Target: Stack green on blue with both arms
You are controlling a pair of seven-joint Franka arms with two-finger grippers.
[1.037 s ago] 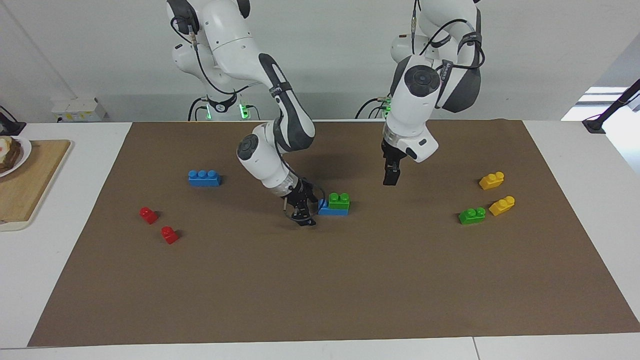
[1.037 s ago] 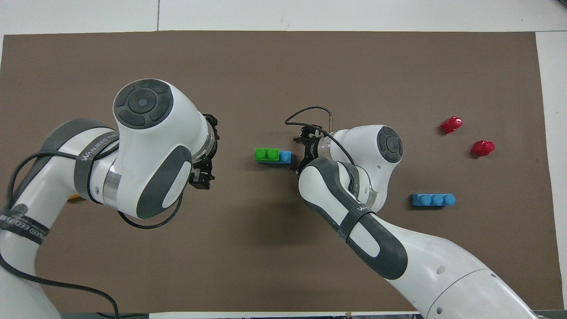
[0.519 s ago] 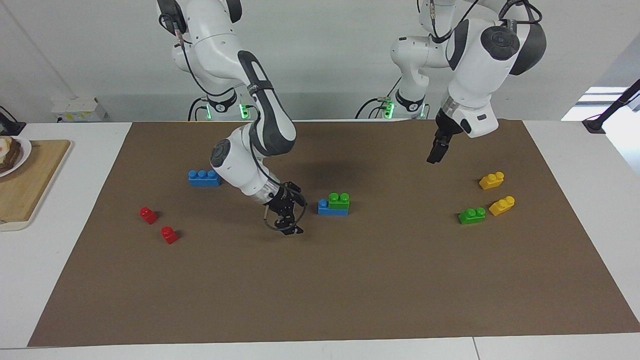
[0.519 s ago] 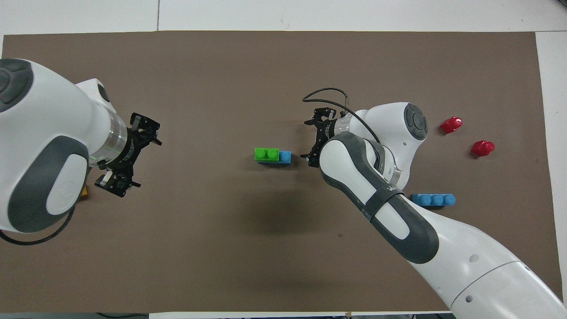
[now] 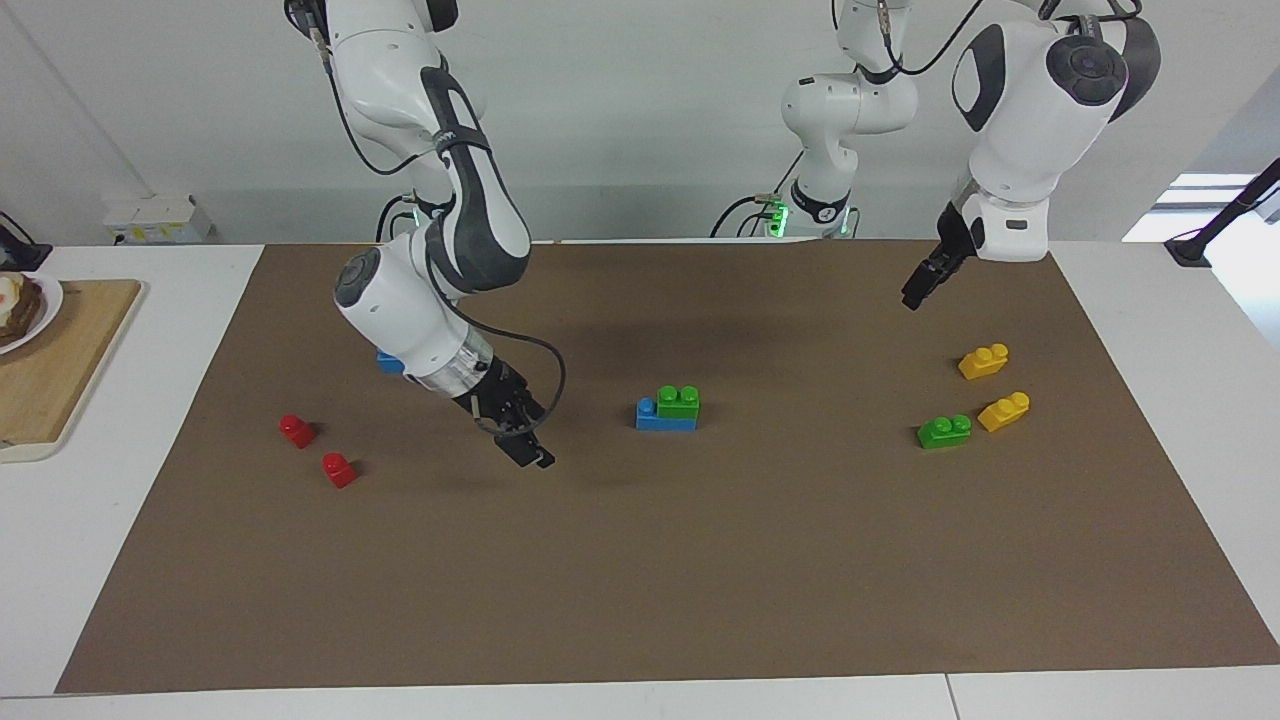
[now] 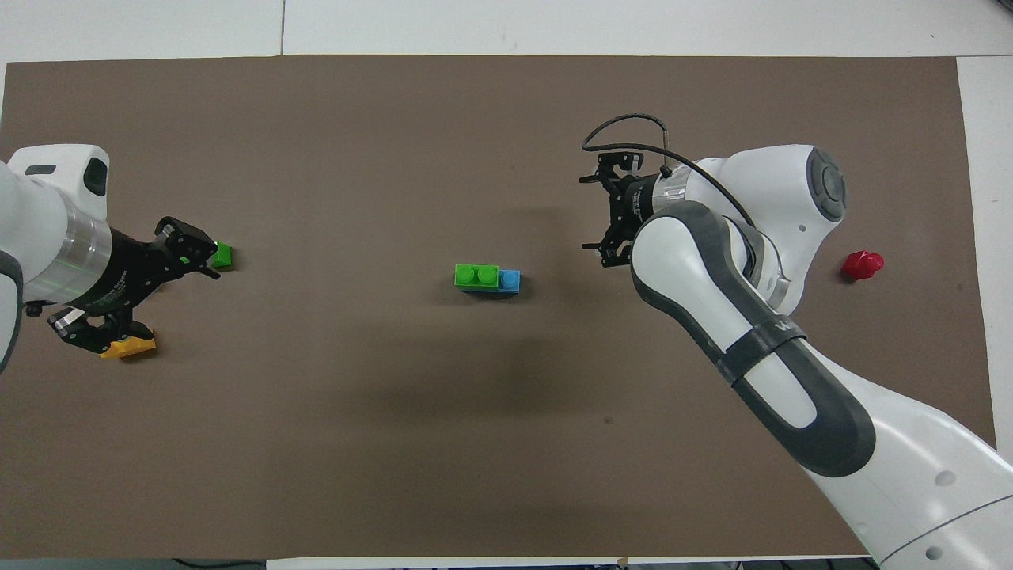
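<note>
Green brick (image 5: 679, 401) sits on blue brick (image 5: 655, 417) mid-mat; both claws empty, well clear, fingers open.

The green brick (image 5: 679, 401) and the blue brick (image 5: 664, 417) beneath it looked like smooth, glossy plastic, as did the yellow bricks (image 5: 983, 361) and red bricks (image 5: 297, 430). The brown mat (image 5: 700, 560) was matt and paper-like, without sheen. The table (image 5: 100, 520) showed a smooth white surface. The arm shells (image 6: 744, 237) appeared as glossy white plastic with matt dark grey bands; the right gripper (image 5: 528, 455) and left gripper (image 5: 915, 294) were matt black. The board (image 5: 50, 360) looked like pale wood.
</note>
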